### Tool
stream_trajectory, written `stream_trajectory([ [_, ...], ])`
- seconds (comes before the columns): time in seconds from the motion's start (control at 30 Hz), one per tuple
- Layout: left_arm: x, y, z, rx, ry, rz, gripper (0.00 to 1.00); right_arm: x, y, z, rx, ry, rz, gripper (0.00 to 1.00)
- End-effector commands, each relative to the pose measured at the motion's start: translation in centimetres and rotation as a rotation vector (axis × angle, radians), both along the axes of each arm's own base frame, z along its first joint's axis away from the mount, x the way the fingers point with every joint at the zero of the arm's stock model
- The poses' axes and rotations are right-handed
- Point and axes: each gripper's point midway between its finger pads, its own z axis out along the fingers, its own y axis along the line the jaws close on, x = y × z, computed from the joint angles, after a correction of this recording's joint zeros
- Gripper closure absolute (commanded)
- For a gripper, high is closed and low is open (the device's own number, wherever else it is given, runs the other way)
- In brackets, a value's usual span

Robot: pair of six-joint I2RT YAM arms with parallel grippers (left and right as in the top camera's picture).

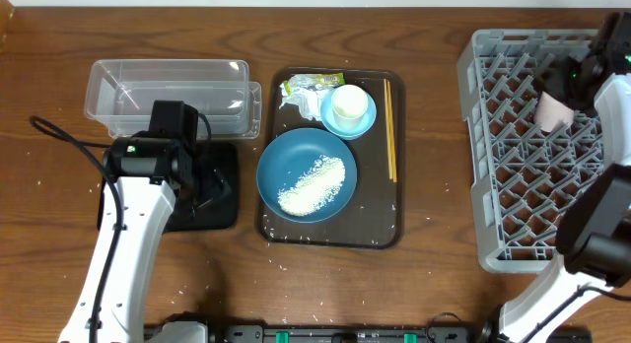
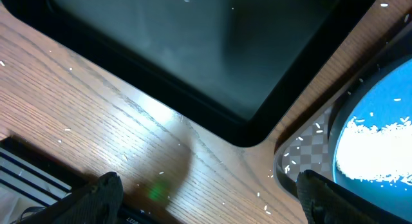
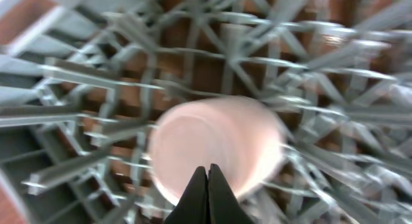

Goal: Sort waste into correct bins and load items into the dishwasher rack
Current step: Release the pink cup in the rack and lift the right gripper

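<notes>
Our left arm [image 1: 123,244] has a long white link with black joint housings, and a thin black cable [image 1: 64,136] runs in a loop beside it. Our right arm [image 1: 532,304] is built the same, white shell and black joints. The left gripper [image 2: 206,201] has dark, matte, rounded fingers [image 2: 96,198]; the right gripper [image 3: 207,192] has slim black fingers [image 3: 197,199] that taper to points.

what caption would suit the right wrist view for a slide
Right gripper, jaws shut, over a blurred pink cup amid the grey dishwasher rack pegs.
</notes>
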Motion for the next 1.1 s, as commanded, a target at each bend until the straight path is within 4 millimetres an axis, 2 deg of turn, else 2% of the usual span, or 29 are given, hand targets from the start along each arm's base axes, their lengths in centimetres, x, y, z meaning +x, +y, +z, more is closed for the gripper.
stream_trajectory([
  [0.0, 0.2, 0.2, 0.4, 0.008, -0.01, 0.01, 0.1, -2.4, -3.1, 4.3, -0.127, -0.022, -0.117, 0.99],
  [0.2, 0.2, 0.2, 0.4, 0.008, -0.01, 0.01, 0.11, -3.7, -1.5, 11.1, -0.107, -0.177, -0.105, 0.99],
  [0.23, 0.2, 0.2, 0.4, 0.008, -0.01, 0.01, 0.11, -3.7, -0.9, 12.0, -0.088, -0.205, -0.088, 0.96],
  [0.3, 0.2, 0.2, 0.4, 0.008, -0.01, 0.01, 0.1, -3.5, 0.9, 13.7, -0.023, -0.27, -0.03, 0.85],
  [0.4, 0.2, 0.2, 0.4, 0.008, -0.01, 0.01, 0.11, -3.0, 4.9, 15.4, 0.144, -0.356, 0.103, 0.4],
  [0.43, 0.2, 0.2, 0.4, 0.008, -0.01, 0.01, 0.11, -2.9, 6.7, 15.8, 0.221, -0.374, 0.162, 0.31],
  [0.57, 0.2, 0.2, 0.4, 0.008, -0.01, 0.01, 0.11, -2.7, 13.5, 16.7, 0.436, -0.411, 0.408, 0.23],
  [0.7, 0.2, 0.2, 0.4, 0.008, -0.01, 0.01, 0.11, -3.6, 19.8, 15.7, 0.464, -0.329, 0.594, 0.23],
  [0.87, 0.2, 0.2, 0.4, 0.008, -0.01, 0.01, 0.1, -5.9, 27.3, 12.0, 0.298, -0.12, 0.766, 0.2],
  [0.9, 0.2, 0.2, 0.4, 0.008, -0.01, 0.01, 0.1, -6.3, 28.4, 11.3, 0.259, -0.084, 0.788, 0.19],
  [1.0, 0.2, 0.2, 0.4, 0.008, -0.01, 0.01, 0.1, -7.7, 32.2, 9.1, 0.16, 0.014, 0.837, 0.04],
  [1.07, 0.2, 0.2, 0.4, 0.008, -0.01, 0.01, 0.1, -8.3, 34.3, 7.7, 0.119, 0.06, 0.848, 0.01],
])
